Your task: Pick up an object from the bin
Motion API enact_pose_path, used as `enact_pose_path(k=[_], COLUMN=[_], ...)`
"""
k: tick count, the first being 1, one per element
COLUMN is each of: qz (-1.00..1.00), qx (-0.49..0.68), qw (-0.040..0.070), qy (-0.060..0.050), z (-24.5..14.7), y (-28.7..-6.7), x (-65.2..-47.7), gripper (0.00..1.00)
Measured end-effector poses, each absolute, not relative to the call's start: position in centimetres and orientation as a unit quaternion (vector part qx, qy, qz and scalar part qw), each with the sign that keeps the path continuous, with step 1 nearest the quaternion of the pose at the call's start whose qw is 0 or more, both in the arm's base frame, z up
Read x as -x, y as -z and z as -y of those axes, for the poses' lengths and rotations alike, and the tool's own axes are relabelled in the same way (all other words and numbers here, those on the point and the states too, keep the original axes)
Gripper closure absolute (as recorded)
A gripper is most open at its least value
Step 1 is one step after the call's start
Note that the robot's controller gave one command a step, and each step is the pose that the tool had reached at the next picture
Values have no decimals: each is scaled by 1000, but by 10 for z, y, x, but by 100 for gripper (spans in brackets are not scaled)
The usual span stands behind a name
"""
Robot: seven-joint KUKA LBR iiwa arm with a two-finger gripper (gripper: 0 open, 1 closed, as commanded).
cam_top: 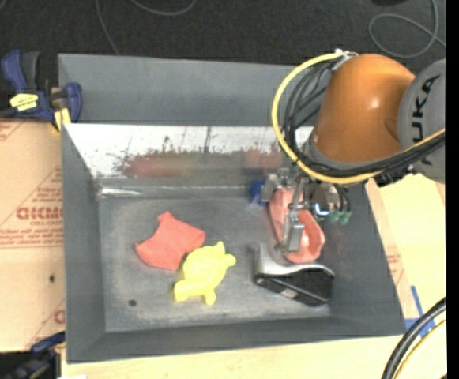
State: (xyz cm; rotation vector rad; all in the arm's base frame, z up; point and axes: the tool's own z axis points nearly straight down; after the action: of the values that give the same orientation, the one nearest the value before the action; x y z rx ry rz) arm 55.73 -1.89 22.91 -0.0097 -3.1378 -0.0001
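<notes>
The grey bin (83, 235) is showing matt sheet metal, its back wall looking scuffed and speckled dark. The red flat piece (168, 242) and the yellow figure (204, 272) are looking matt and smooth, like soft plastic or foam. The pink thing (312, 242) is gleaming like glossy plastic, the black-and-silver thing (296, 283) is shining too, and the orange cover (363, 105) is giving a smooth satin sheen

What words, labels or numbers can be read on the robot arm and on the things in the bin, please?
"KUKA": on the grey arm link, beside the orange cover.
No text can be read on the red flat piece, the yellow figure, the pink thing or the black-and-silver thing.
</notes>
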Motion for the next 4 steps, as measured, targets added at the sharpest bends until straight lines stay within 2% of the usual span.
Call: enact_pose_path(k=[1,2,3,4], qz=[1000,1000,999,994], qx=[3,-14,-54,-105], qw=[-2,-5,-5,-1], qy=[0,-1,-1,-1], z=[19,2,-30,-57], y=[-234,-189,-127,-113], x=[-558,-565,-565,-578], gripper=[0,0,0,0])
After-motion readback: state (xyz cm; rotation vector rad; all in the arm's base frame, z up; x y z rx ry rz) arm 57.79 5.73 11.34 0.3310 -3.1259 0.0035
